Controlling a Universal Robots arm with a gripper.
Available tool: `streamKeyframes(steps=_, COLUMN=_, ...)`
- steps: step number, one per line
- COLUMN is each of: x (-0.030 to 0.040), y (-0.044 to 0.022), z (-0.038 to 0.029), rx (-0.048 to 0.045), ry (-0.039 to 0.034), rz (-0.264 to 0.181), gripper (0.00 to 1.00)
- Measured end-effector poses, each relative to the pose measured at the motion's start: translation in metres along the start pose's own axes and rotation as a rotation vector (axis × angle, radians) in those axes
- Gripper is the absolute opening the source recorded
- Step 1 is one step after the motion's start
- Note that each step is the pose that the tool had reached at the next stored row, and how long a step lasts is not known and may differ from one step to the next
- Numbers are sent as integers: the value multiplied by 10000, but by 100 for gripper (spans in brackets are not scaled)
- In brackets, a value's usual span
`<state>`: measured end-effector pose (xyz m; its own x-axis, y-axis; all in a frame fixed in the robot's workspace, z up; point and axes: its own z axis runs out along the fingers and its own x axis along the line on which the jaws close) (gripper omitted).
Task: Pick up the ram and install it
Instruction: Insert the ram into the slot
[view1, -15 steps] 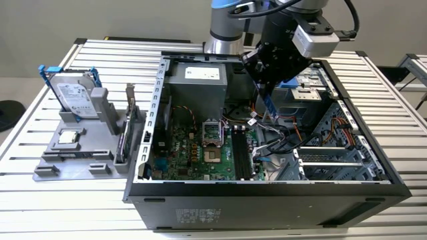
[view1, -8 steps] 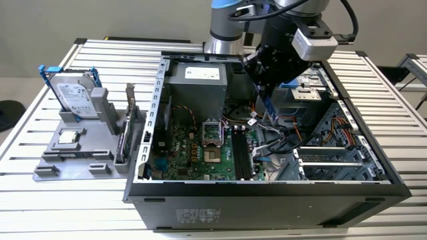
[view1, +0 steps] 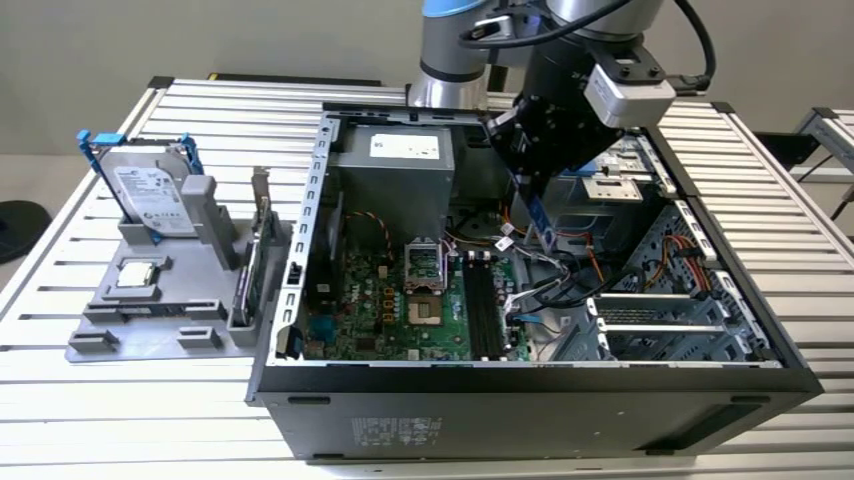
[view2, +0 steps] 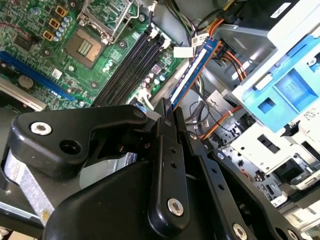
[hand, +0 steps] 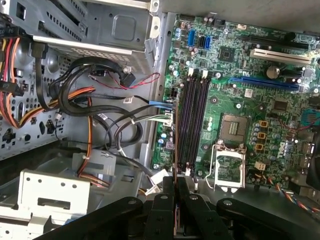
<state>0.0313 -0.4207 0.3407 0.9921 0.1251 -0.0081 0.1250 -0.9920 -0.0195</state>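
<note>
My gripper (view1: 531, 185) hangs inside the open computer case (view1: 287, 300), shut on the ram (view1: 541, 215). The ram is a thin blue board with a white label; it sticks out from the fingertips in the second wrist view (view2: 192, 70) and shows edge-on in the first wrist view (hand: 175, 145). It hovers above the motherboard (view1: 387, 310), a little to the cable side of the black memory slots (hand: 192, 120), not touching them. The slots (view2: 125, 65) lie beside the CPU socket (hand: 232, 125), and their latches appear at the ends.
Loose orange, black and blue cables (hand: 95, 110) lie close beside the slots. A drive cage (view1: 667, 310) stands at the exterior view's right. Left of the case, a grey holder (view1: 160, 320) carries a hard drive (view1: 147, 190) and an expansion card (view1: 254, 260).
</note>
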Motion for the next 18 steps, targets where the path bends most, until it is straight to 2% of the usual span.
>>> streamKeyframes(steps=18, x=38, y=7, z=107, rx=7, ry=-54, rz=52, gripper=0)
